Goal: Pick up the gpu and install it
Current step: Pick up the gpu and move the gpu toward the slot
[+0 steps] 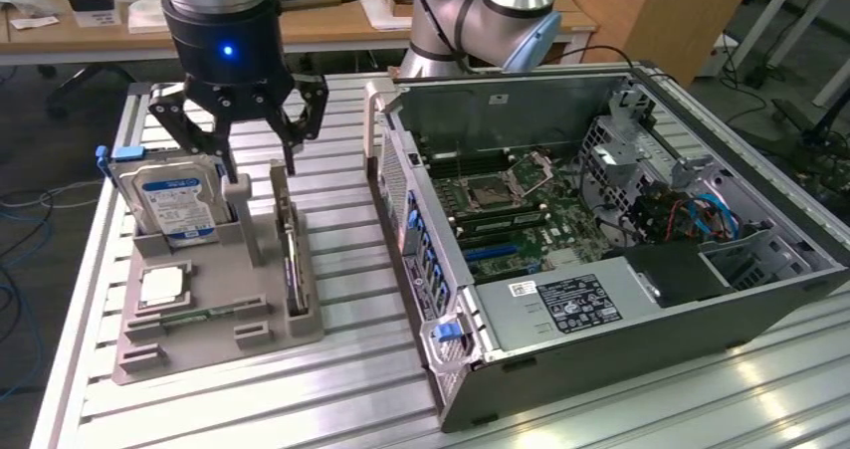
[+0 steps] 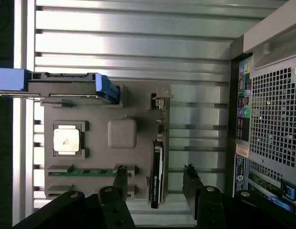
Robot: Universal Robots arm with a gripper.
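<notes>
On edge in the gray holder (image 1: 186,341), thin dark gpu (image 1: 290,260), metal end bracket, beneath wide-open fingers (image 2: 120,181)

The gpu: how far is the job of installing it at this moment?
Done: nothing is installed yet; the gpu stands on edge in the gray holder. In hand: the gripper hangs open over the card, one finger on each side, not gripping it. Left: the card is not yet lifted, and not yet in the open computer case.
</notes>
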